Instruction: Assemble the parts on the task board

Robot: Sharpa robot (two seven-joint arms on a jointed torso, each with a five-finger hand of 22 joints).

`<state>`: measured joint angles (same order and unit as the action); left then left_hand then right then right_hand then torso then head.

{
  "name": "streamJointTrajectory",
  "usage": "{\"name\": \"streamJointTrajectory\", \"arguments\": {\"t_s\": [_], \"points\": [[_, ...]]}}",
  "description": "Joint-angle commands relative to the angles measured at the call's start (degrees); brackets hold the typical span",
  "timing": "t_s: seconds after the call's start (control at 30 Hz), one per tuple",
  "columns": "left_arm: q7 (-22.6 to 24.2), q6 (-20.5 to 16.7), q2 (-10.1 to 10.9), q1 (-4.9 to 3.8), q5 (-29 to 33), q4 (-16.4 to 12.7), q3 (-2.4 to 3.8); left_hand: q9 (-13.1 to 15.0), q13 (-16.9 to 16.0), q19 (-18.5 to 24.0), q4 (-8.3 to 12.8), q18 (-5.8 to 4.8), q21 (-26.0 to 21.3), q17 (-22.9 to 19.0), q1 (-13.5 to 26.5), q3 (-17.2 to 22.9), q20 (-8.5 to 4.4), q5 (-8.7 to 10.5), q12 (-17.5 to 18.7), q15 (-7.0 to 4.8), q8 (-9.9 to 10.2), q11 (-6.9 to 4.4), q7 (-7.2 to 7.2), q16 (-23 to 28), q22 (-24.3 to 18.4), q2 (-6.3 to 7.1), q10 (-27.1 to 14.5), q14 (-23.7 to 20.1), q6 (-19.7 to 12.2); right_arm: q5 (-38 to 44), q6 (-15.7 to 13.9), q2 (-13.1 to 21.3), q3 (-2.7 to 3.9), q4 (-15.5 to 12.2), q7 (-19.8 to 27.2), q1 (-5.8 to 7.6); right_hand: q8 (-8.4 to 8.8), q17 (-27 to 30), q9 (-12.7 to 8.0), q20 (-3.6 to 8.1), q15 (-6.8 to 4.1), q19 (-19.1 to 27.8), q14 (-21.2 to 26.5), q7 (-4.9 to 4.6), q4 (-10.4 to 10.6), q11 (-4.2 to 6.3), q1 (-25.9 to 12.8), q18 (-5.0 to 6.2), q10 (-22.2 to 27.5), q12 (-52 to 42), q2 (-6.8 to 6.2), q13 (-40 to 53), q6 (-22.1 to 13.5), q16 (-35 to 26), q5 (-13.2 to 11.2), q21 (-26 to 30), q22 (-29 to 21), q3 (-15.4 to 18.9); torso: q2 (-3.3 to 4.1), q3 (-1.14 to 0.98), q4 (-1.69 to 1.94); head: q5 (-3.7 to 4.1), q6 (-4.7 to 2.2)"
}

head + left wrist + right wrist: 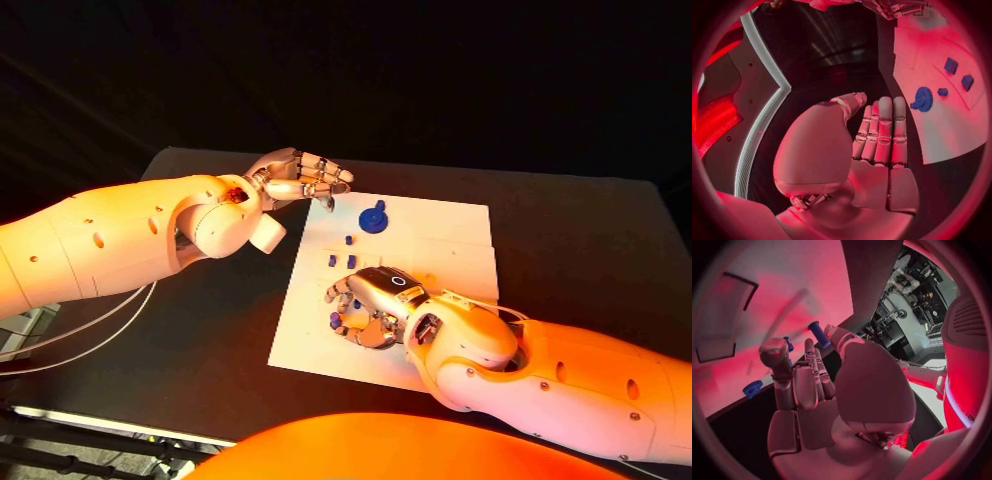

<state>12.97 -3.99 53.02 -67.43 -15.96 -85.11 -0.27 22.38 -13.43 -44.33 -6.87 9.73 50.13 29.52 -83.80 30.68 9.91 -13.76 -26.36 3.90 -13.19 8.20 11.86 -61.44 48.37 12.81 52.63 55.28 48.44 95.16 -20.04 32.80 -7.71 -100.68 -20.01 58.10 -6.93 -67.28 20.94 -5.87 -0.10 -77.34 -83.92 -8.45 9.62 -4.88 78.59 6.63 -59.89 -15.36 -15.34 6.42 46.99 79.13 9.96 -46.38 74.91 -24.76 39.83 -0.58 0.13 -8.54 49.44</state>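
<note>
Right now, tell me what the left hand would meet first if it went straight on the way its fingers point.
Probably the blue gear on the task board; the left hand points slightly beside it, and depth is unclear.

White, screw-dotted arms end in silver hands; cables trail from the left arm.

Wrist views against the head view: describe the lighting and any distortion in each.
Head view: warm orange light on the white arms, black surround, white task board unevenly lit. Left wrist view: red light, fisheye bending the board's edges, round blue gear-like part sharp. Right wrist view: pink-red wash, the silver right hand near, slightly soft.
</note>
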Motion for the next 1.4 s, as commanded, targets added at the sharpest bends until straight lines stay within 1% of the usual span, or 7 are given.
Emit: {"name": "streamJointTrajectory", "arguments": {"t_s": [0.03, 0.37, 0.57, 0.8, 0.87, 1.0, 1.4], "points": [[0.1, 1.2, -0.1, -0.01, 0.2, -0.1, 0.04, 0.0, 0.1, -0.2, 0.0, 0.74, -0.2, -0.1, 0.2, -0.3, 0.14, -0.27, -0.2, 0.31, -0.1, 0.00, 0.09, 0.3, -0.1, -0.19, -0.6, -0.3, -0.3, -0.2, -3.3, 0.4, 0.00, -0.5, -0.4, -0.10, 0.42, 0.1, -0.2, -0.11, 0.29, 0.0, -1.3, 0.15, 0.4, 0.05, 1.3, 0.46, 0.7, -0.9, 0.36, 0.2, -0.5, -0.3, 0.1, 0.4, 2.2, 2.6, -0.05, 0.00, -0.03, 0.11, -0.14], [0.1, 1.4, -0.1, 0.00, 0.2, 0.0, 0.04, 0.0, 0.1, -0.2, 0.0, 0.73, -0.3, -0.1, 0.2, -0.3, 0.15, -0.28, -0.3, 0.34, -0.1, 0.03, 0.12, 0.5, -0.1, -0.21, -0.6, -0.5, -0.4, -4.0, -12.7, 5.8, 0.67, -5.4, 2.8, 0.06, 1.15, 0.7, -0.9, 0.14, -0.03, -0.5, -1.2, 0.25, 4.7, 0.46, 6.1, 0.47, 2.1, -6.1, 2.43, 1.1, -0.7, -0.7, 0.3, 1.4, 2.2, 12.6, -0.15, 0.08, 0.00, 1.15, -0.99], [0.7, 1.0, 0.0, 0.02, 0.4, -0.1, 0.03, 0.0, 0.1, -0.1, 0.0, 0.72, -0.4, -0.2, 0.2, -0.3, 0.16, -0.27, -0.3, 0.36, -0.1, 0.04, 0.12, 0.5, -0.1, -0.19, -0.6, -0.6, -0.4, -18.3, -11.3, 13.7, 1.64, -8.5, 6.9, 2.48, -0.61, 1.1, -0.7, 0.22, -0.11, -2.2, -1.3, -0.39, 6.8, 0.58, 7.8, -0.11, -3.1, -11.9, 3.53, 3.4, 2.8, -0.8, 0.2, -2.5, 3.5, 12.4, -0.30, 0.24, -0.08, 4.35, -1.75], [1.6, 0.3, 0.1, 0.17, 0.7, 0.0, 0.02, 0.0, 0.1, -0.1, -0.1, 0.70, -0.4, -0.2, 0.2, -0.4, 0.17, -0.25, -0.3, 0.38, -0.1, 0.05, 0.12, 0.5, -0.2, -0.14, -0.6, -0.6, -0.4, -37.6, -5.6, 24.1, 1.91, -9.6, 7.9, 6.28, -9.47, -1.3, 1.9, 1.39, -1.42, -4.5, -2.2, 0.73, 6.8, 2.19, 2.9, -1.07, -4.0, -35.7, 3.83, 22.7, 4.5, 1.2, 1.8, -8.1, 5.9, 14.4, -1.12, 0.56, -0.43, 7.87, -2.04], [1.8, 0.4, 0.2, 0.23, 0.8, -0.1, 0.01, 0.0, 0.1, -0.1, -0.1, 0.69, -0.5, -0.2, 0.3, -0.5, 0.19, -0.24, -0.3, 0.40, -0.1, 0.05, 0.11, 0.5, -0.2, -0.08, -0.6, -0.6, -0.4, -40.0, -4.8, 26.8, 1.84, -10.0, 8.0, 6.72, -12.99, -8.0, 2.9, 1.60, -1.53, -6.0, -3.6, 1.11, 6.8, 2.30, 1.4, -1.86, -13.6, -56.2, 4.09, 50.4, 4.1, 4.7, 1.2, -13.6, 7.7, 16.2, -1.28, 0.63, -0.52, 8.95, -2.02], [2.4, 0.6, 0.3, 0.38, 0.9, -0.2, 0.00, 0.0, 0.1, 0.0, -0.2, 0.67, -0.7, -0.2, 0.5, -0.7, 0.24, -0.23, -0.4, 0.43, -0.1, 0.06, 0.08, 0.6, -0.3, 0.16, -0.7, -0.7, -0.5, -40.7, -3.1, 31.6, 1.31, -10.7, 6.5, 7.05, -17.53, -14.4, 3.5, 1.68, -1.59, -7.4, -4.6, 1.46, 7.0, 2.47, -1.5, -2.73, -20.0, -66.3, 5.38, 66.9, 3.1, 7.8, 1.3, -19.5, 9.8, 20.8, -1.59, 0.72, -0.81, 9.99, -1.66], [3.0, 0.6, 0.6, 0.54, 1.0, -1.1, -0.01, 0.0, 0.1, 0.0, -0.4, 0.66, -0.8, -0.2, 0.7, -0.8, 0.28, -0.26, -0.5, 0.46, -0.1, 0.06, 0.07, 0.5, -0.4, 0.21, -0.8, -0.8, -0.5, -33.1, -2.9, 35.6, 0.41, -12.8, -4.6, 3.85, -20.11, -19.4, 2.6, 1.84, -1.74, -8.9, -5.4, 1.83, 7.3, 2.73, -5.6, -3.72, -24.0, -70.0, 7.63, 74.2, 2.9, 9.8, 1.3, -26.0, 11.2, 26.2, -1.60, 0.89, -0.93, 10.83, -1.31]]}}
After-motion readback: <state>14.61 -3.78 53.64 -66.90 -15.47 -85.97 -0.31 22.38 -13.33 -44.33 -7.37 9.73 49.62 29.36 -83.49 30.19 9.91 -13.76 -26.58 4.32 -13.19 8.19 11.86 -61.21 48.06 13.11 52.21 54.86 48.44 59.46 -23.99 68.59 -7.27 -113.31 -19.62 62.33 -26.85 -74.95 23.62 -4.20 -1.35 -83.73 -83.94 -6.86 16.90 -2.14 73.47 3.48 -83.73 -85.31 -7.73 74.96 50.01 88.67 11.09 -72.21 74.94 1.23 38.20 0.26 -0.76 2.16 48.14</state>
